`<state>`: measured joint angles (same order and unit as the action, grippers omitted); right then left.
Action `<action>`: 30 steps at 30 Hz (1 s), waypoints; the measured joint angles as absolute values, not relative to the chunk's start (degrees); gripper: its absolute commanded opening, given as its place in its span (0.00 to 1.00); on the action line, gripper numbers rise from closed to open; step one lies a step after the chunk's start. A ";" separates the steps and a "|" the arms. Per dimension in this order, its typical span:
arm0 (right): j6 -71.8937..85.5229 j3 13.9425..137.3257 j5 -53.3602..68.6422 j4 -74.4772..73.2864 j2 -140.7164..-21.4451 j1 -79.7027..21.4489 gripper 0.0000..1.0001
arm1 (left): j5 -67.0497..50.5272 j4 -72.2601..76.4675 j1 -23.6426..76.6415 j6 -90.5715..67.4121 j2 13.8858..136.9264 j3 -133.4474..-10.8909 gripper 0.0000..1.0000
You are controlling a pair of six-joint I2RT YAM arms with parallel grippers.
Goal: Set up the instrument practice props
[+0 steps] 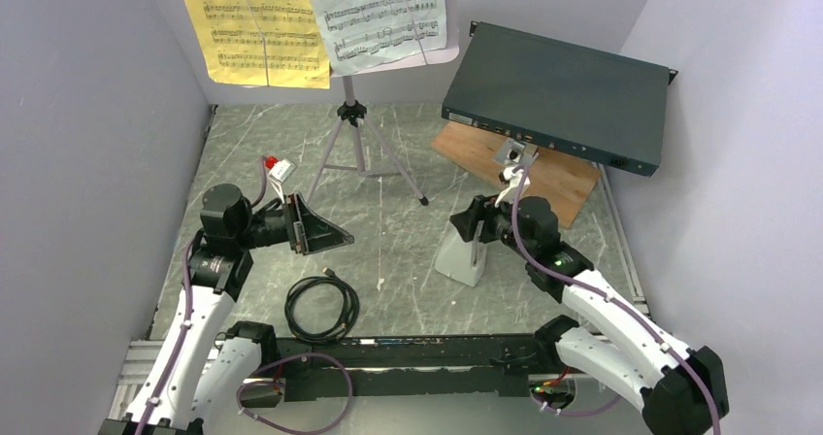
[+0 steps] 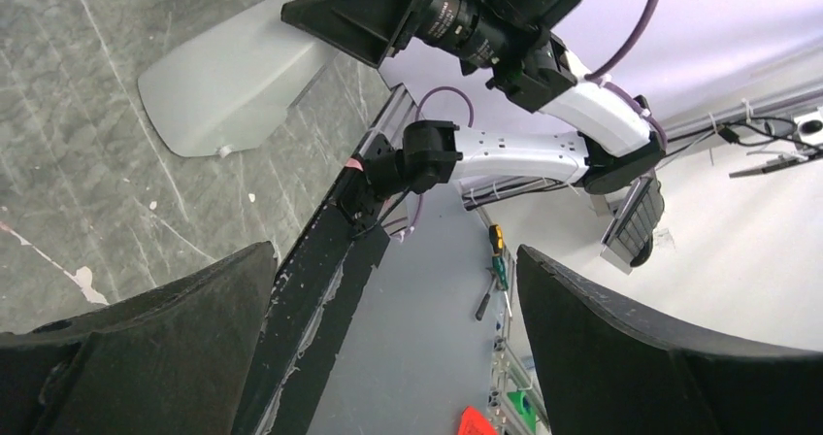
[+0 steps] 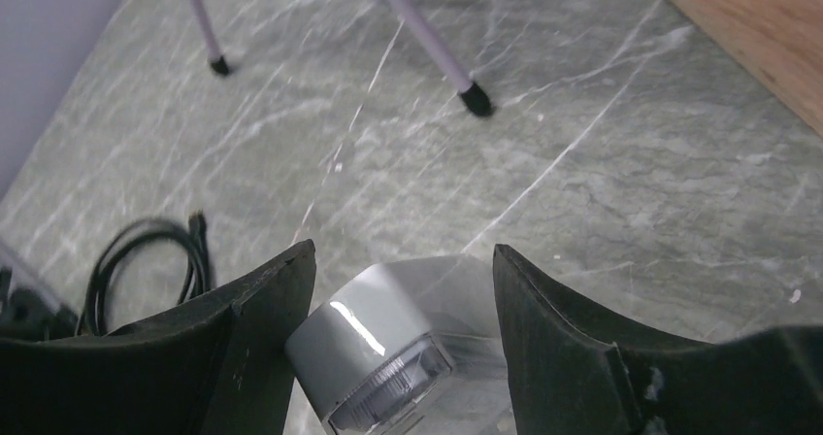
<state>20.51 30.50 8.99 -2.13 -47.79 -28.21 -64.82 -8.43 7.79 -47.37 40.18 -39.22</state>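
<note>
The right gripper (image 1: 477, 223) straddles the narrow top of the white metronome (image 1: 461, 257), which stands on the desk (image 1: 408, 289) near the music stand (image 1: 350, 112), apparently to lift it into place; its jaws now press it. Sheet music (image 1: 383, 8) rests on the stand; the left gripper (image 1: 320, 229) hovers wide apart, empty, well clear.

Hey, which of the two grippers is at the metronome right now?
The right gripper: it straddles the white metronome, one finger on each side. The left gripper stands open with nothing between its fingers, well away from it.
</note>
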 measured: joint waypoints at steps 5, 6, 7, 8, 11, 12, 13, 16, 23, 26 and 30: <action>26.65 32.38 -8.99 1.50 -53.15 -39.22 0.29 | -62.19 -10.59 7.79 -46.63 41.54 -39.22 0.97; 27.53 33.82 -13.21 1.54 -55.37 -42.50 0.29 | -61.19 -11.46 7.79 -46.13 41.47 -39.22 0.96; 28.45 35.77 -17.52 1.61 -58.41 -45.60 0.30 | -59.94 -12.38 7.79 -45.65 41.43 -39.22 0.95; 29.02 37.08 -19.99 1.63 -60.58 -47.22 0.30 | -59.07 -12.93 7.79 -45.25 41.39 -39.22 0.95; 30.89 41.39 -25.78 2.35 -67.02 -50.33 0.37 | -55.59 -13.89 7.81 -44.36 40.82 -38.48 0.89; 31.31 42.15 -26.81 2.94 -68.49 -50.83 0.43 | -54.83 -13.58 7.86 -44.38 40.27 -37.52 0.87; 31.31 42.54 -27.62 3.36 -69.52 -51.33 0.49 | -53.78 -12.82 7.99 -44.73 39.62 -36.05 0.88; 30.28 42.94 -28.86 3.90 -70.50 -52.71 0.73 | -49.25 -9.19 11.16 -45.93 37.93 -29.76 0.89; 25.45 44.01 -24.53 -3.31 -71.42 -53.30 0.94 | -27.79 -0.30 38.92 -44.34 41.50 -18.96 0.92; 23.59 43.99 -21.89 -6.09 -70.91 -53.34 0.94 | -18.72 7.88 46.68 -40.86 46.76 -17.04 0.92; 22.33 42.65 -20.40 -7.11 -68.51 -53.34 0.94 | -12.14 16.45 50.52 -37.82 55.94 -16.47 0.91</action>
<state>22.33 42.65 -20.40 -7.11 -68.51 -53.34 -12.14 16.45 50.52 -37.82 55.94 -16.47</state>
